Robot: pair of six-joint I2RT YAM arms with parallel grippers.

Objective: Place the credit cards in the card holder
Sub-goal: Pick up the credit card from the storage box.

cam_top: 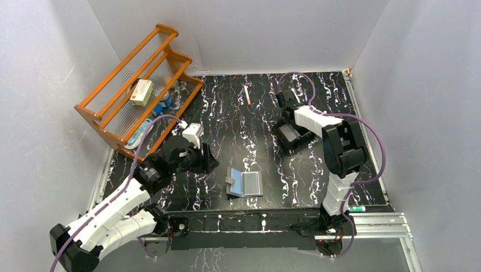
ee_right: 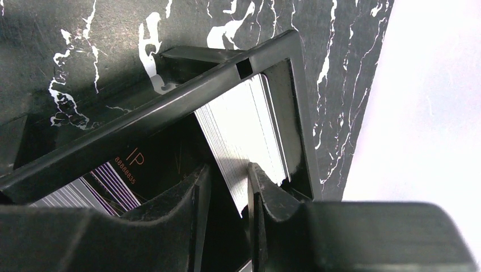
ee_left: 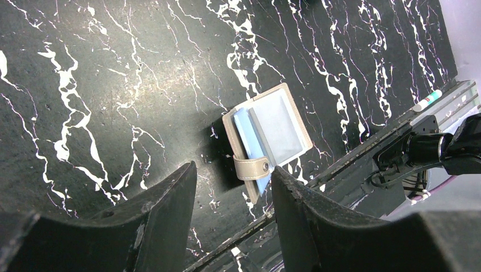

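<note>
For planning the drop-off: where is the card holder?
Top view: the card holder lies open, centre front, just right of the left gripper.

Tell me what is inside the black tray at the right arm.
A pale stack of cards lies beside the tray's wall, next to a dark card with orange print. The right gripper and the tray's rim cover the rest.

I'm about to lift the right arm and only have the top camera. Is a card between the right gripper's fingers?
Observer: Yes, the right gripper straddles a pale striped card leaning in the black tray; whether it is clamped I cannot tell.
Operator: Any other card there?
Observer: A dark card with purple stripes lies in the tray beside it.
Operator: Left gripper?
Observer: The left gripper is open and empty.
</note>
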